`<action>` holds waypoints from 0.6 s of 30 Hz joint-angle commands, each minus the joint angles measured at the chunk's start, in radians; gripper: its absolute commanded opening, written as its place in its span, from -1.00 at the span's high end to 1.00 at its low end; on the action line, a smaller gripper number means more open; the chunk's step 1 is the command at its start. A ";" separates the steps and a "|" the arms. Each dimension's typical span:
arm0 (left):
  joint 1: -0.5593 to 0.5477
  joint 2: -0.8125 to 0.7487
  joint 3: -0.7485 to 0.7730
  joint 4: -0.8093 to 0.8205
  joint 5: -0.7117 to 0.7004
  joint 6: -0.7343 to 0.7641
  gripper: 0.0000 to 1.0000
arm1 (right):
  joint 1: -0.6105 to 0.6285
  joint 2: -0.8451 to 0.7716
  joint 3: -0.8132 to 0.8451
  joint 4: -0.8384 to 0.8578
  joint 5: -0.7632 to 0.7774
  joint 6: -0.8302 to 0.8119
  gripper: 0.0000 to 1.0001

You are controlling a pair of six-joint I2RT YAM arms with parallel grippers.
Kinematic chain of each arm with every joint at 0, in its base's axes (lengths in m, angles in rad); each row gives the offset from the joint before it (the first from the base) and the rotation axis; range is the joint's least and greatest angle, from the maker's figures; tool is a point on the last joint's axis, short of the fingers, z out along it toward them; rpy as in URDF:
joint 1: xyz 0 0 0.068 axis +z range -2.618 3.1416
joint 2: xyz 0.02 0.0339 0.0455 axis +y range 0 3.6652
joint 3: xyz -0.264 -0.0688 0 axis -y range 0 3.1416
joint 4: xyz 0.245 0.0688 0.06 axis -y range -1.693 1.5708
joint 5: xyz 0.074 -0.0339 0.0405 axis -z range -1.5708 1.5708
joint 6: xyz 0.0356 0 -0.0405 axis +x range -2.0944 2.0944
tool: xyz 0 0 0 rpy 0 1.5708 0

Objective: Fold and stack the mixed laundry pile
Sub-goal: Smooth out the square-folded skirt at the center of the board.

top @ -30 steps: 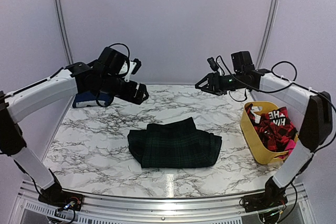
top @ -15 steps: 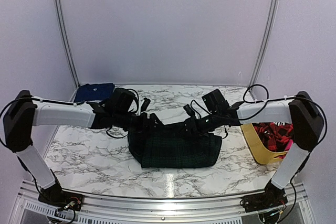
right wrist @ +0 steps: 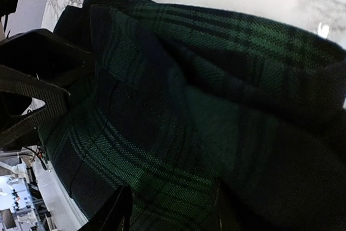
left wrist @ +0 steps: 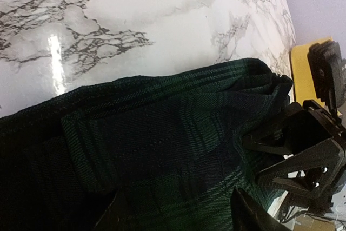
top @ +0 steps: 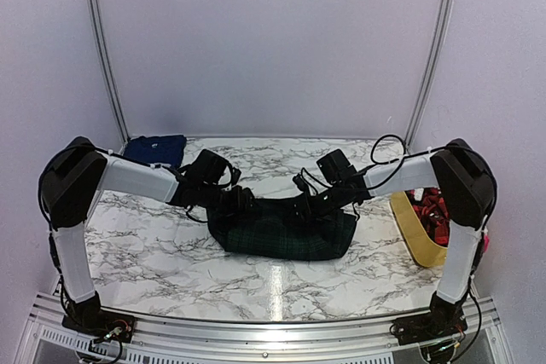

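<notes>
Far left, a navy cloth (top: pixel 153 149) lies flat in the back corner of the table (top: pixel 145 245). The left gripper (top: pixel 242 204) sits low on the far edge of the plaid garment (top: pixel 286 234) at table centre. Its fingers are spread wide with cloth between them, not pinched. The right gripper (top: pixel 304 206), near it on the same edge, is likewise spread. At right, the yellow tub (top: pixel 416 234) holds the red-and-black piece (top: pixel 432 209). We judge the step to be a fold of the plaid garment. Next, both grippers must close on the edge together and carry it over evenly.
</notes>
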 commanded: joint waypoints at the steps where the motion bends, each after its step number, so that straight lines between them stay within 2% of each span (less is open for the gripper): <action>1: 0.024 -0.043 0.077 -0.248 -0.085 0.114 -0.48 | -0.001 -0.024 0.083 -0.095 0.077 -0.036 -0.06; 5: 0.035 -0.189 0.046 -0.311 -0.113 0.108 -0.93 | 0.000 -0.141 0.104 -0.152 0.074 -0.005 -0.18; 6: 0.038 -0.236 0.011 -0.317 -0.131 0.088 -0.97 | 0.000 -0.177 0.093 -0.167 0.082 0.005 -0.22; 10: 0.052 -0.398 -0.143 -0.315 -0.144 -0.025 -0.98 | -0.005 -0.324 -0.018 -0.206 0.108 0.065 -0.28; 12: 0.045 -0.456 -0.185 -0.312 -0.143 -0.021 -0.98 | -0.005 -0.404 -0.096 -0.185 0.120 0.095 -0.28; 15: 0.036 -0.518 -0.236 -0.172 -0.034 0.020 -0.97 | -0.004 -0.474 -0.166 -0.109 0.108 0.142 -0.27; 18: 0.027 -0.472 -0.219 -0.037 0.068 0.012 -0.92 | -0.002 -0.461 -0.179 0.001 0.077 0.194 -0.26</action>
